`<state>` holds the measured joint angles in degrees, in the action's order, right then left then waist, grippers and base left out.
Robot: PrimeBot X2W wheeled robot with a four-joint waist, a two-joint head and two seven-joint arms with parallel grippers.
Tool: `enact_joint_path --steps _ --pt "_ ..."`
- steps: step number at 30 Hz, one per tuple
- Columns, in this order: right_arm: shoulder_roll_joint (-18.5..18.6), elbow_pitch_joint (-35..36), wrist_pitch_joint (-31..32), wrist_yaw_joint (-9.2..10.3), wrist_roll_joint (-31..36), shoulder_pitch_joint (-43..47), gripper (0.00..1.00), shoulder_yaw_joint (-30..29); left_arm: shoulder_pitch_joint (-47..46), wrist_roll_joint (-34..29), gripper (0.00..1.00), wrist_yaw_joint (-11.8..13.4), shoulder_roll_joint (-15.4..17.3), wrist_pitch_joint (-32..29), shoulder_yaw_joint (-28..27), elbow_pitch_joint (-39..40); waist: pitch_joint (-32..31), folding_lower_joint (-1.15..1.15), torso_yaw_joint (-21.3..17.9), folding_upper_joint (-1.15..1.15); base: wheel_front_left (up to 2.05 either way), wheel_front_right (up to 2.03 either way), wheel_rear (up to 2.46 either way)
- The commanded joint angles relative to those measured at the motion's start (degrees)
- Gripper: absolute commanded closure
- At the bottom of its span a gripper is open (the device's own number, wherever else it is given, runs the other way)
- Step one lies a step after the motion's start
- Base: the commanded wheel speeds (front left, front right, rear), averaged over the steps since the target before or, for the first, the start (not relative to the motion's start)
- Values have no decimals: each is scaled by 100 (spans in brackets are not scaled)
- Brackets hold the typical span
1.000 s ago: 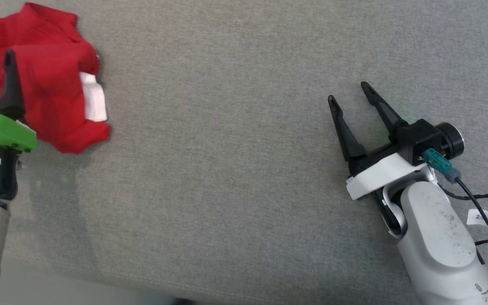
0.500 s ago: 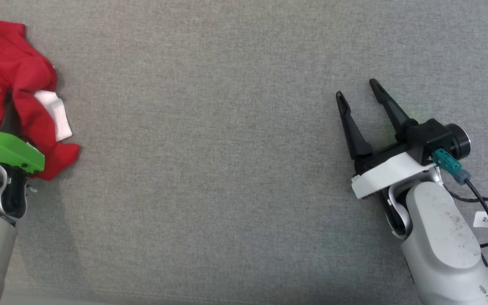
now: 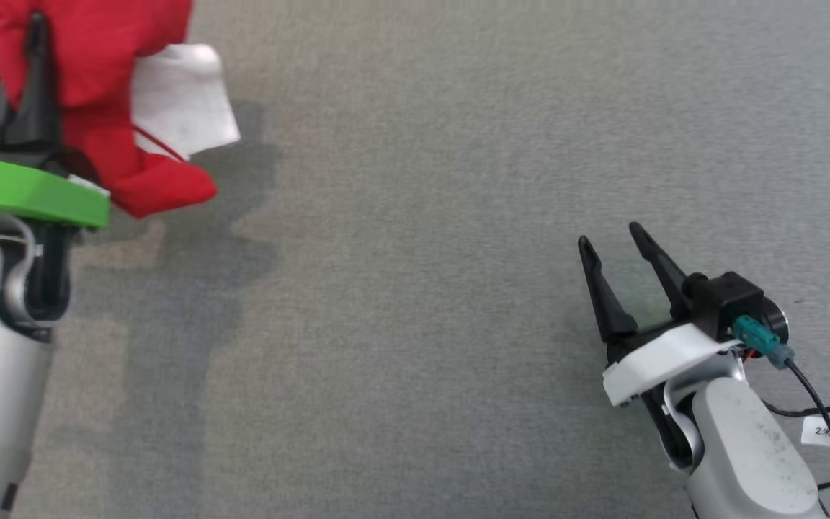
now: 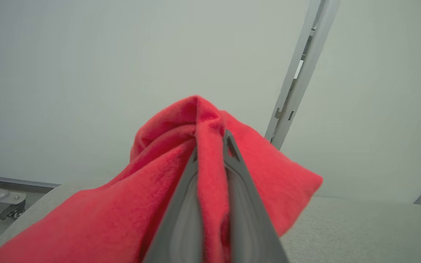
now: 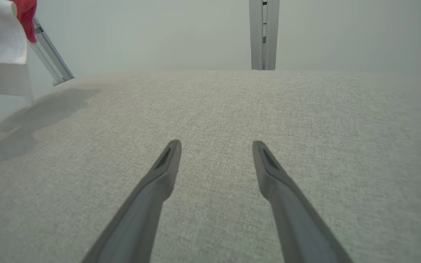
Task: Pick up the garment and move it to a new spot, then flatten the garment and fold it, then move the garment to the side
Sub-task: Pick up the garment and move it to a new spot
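Raised since half a second ago: the left gripper [image 4: 211, 144] now has the red garment [image 3: 98, 43] up off the grey surface [image 3: 422, 216], at its far left. The head camera has shifted as well.
Left jaws are clamped on one bunched fold, with cloth draped over both fingers. The right gripper [image 3: 609, 234] is well apart at lower right, jaws apart and empty. Risk: the pinch looks narrow, so a quick swing could let the fold slide out. The hanging tail and white panel [image 3: 181, 101] could also drag and bunch on landing, which would make flattening harder. How much cloth sits between the jaws is hidden. The garment's upper and left parts are cut off, and its type cannot be made out.
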<state>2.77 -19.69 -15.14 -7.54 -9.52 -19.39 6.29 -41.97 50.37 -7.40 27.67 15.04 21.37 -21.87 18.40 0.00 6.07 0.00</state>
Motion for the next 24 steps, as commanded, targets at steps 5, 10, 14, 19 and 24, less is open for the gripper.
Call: enact_joint_path --steps 5,10,14,19,24 --pt "24 1 1 11 -134 271 0 63 47 -131 100 -15 -447 16 441 596 -554 0 -967 0 0 0 0" --pt "24 67 1 11 -203 370 0 99 -221 -154 100 -15 -998 16 1260 877 -556 0 -1532 0 0 0 0" --pt "22 107 0 11 -254 393 0 114 -358 -165 100 -15 -1432 17 1783 837 -517 0 -1812 0 0 0 0" --pt "23 136 0 11 -302 454 0 111 -176 -339 13 -15 -1736 17 1987 374 -484 0 -1898 0 0 0 0" --pt "22 144 0 11 -307 454 0 33 245 -782 0 16 -1770 17 1513 -45 -489 0 -1712 0 0 0 0"
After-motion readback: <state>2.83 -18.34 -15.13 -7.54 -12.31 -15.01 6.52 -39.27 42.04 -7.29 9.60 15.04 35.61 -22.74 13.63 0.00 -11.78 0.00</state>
